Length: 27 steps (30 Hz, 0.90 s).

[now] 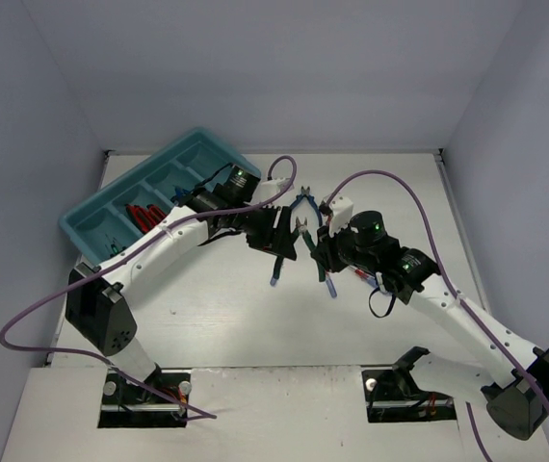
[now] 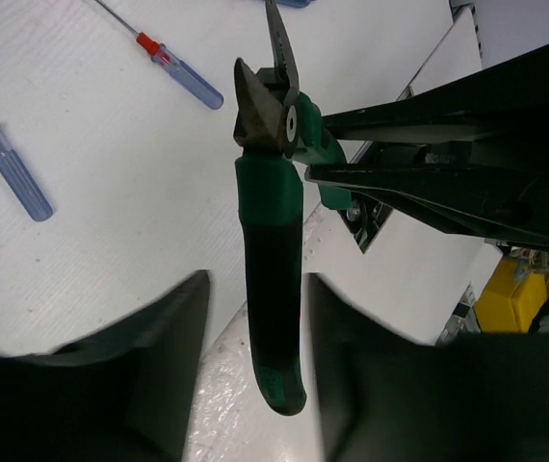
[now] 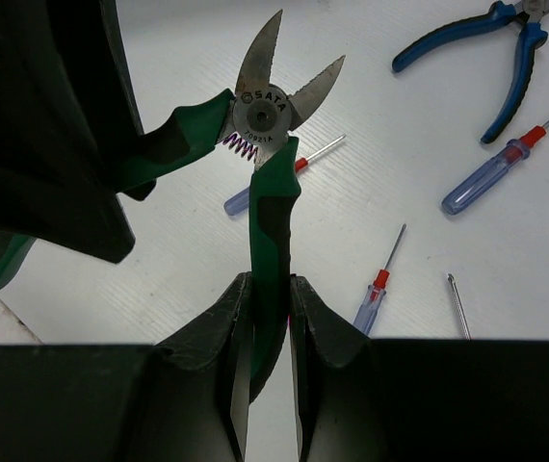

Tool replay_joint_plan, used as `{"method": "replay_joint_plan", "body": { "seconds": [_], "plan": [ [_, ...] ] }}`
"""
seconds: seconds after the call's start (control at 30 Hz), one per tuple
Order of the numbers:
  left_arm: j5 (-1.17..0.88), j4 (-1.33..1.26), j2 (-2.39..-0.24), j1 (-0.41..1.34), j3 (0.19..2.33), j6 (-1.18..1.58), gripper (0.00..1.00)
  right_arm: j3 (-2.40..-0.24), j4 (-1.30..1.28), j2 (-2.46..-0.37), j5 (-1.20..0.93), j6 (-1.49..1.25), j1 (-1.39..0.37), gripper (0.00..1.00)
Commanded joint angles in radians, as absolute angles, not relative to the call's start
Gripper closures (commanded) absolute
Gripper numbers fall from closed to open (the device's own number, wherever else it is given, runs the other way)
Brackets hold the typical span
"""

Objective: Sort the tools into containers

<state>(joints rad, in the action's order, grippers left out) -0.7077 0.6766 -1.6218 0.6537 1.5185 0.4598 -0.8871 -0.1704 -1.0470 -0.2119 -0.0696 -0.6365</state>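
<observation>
The right gripper (image 3: 267,284) pinched one grippy handle of the stiff, probably head-heavy green cutters (image 3: 260,120), blades at twelve o'clock; the left gripper (image 2: 255,281) straddled the other handle, jaws apart.

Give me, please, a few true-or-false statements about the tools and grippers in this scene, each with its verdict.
1. The right gripper is shut on one handle of the green-handled steel cutters. True.
2. The cutters lie flat on the white table. False: they are held up above it.
3. The cutters' blades are closed. False: they stand spread apart.
4. Blue-handled pliers lie on the table. True.
5. The teal plastic tray sits on the right arm's side. False: it is at the far left.
</observation>
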Motion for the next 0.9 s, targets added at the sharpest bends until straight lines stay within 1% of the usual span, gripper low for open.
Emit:
{"method": "replay_joint_plan", "body": {
  "seconds": [0.0,0.13,0.2,0.23,0.27,0.3,0.33,0.4,0.43,0.53,0.6,0.77,0.87],
  "plan": [
    [-0.755,0.602,-1.603,0.657,1.562,0.478,0.76,-0.955,-0.037,-1.041,-0.237,-0.069,-0.64,0.97],
    [-0.777,0.558,-1.603,0.653,1.549,0.498,1.0,-0.957,-0.029,-1.058,-0.234,-0.067,-0.64,0.91],
    [-0.788,0.545,-1.606,0.648,1.546,0.501,1.0,-0.957,-0.026,-1.066,-0.229,-0.066,-0.64,0.83],
    [-0.79,0.546,-1.607,0.643,1.548,0.502,1.0,-0.959,-0.026,-1.071,-0.225,-0.066,-0.64,0.66],
    [-0.791,0.546,-1.609,0.634,1.55,0.5,1.0,-0.961,-0.027,-1.076,-0.214,-0.066,-0.64,0.53],
    [-0.792,0.546,-1.61,0.621,1.551,0.497,1.0,-0.963,-0.027,-1.08,-0.205,-0.066,-0.639,0.43],
    [-0.793,0.546,-1.607,0.601,1.552,0.494,1.0,-0.965,-0.026,-1.083,-0.199,-0.066,-0.638,0.35],
    [-0.793,0.545,-1.604,0.544,1.552,0.491,1.0,-0.968,-0.027,-1.088,-0.177,-0.07,-0.638,0.27],
    [-0.793,0.545,-1.6,0.515,1.552,0.492,1.0,-0.967,-0.028,-1.089,-0.157,-0.072,-0.638,0.24],
    [-0.767,0.552,-1.595,0.383,1.564,0.491,1.0,-0.962,-0.03,-1.085,-0.115,-0.075,-0.636,0.21],
    [-0.699,0.587,-1.606,0.268,1.588,0.48,1.0,-0.951,-0.03,-1.074,-0.085,-0.079,-0.635,0.2],
    [-0.52,0.651,-1.68,0.067,1.675,0.463,1.0,-0.933,-0.031,-1.063,-0.033,-0.084,-0.629,0.2],
    [-0.496,0.662,-1.757,-0.026,1.742,0.466,1.0,-0.931,-0.031,-1.07,-0.028,-0.08,-0.627,0.2]
  ]
}}
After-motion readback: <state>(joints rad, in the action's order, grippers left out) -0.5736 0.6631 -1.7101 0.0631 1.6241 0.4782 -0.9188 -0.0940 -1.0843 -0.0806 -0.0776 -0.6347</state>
